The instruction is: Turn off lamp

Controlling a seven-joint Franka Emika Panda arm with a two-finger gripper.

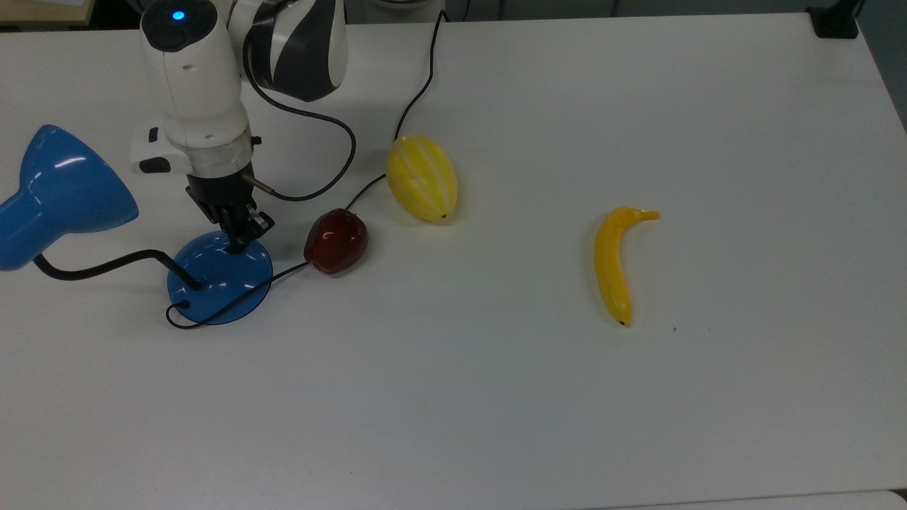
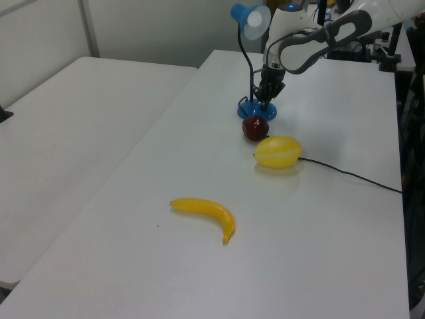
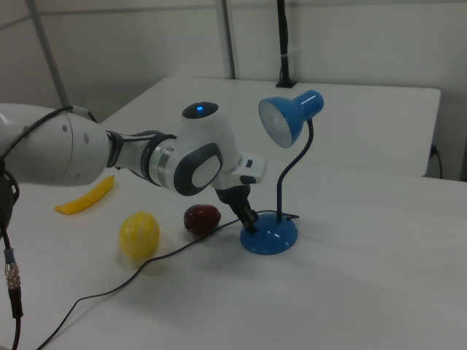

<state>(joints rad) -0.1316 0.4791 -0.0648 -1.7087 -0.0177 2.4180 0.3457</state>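
Observation:
The blue lamp stands at the top view's left, its cone shade (image 1: pixel 60 195) on a bent black gooseneck above the round base (image 1: pixel 220 278). The shade (image 2: pixel 250 14) looks dark, giving no glow, and so does the shade (image 3: pixel 286 120) in the right view. My gripper (image 1: pixel 237 242) points straight down with its fingers together, tips pressed onto the top of the base (image 3: pixel 270 235) where the switch sits, which they hide. In the left view the gripper (image 2: pixel 265 105) touches the base (image 2: pixel 255 110).
A dark red apple (image 1: pixel 336 241) lies just right of the base, on the lamp's black cord (image 1: pixel 418 92). A yellow striped melon (image 1: pixel 422 177) sits beyond it and a banana (image 1: pixel 615 263) farther to the top view's right. The white table (image 1: pixel 496 397) has wide free room.

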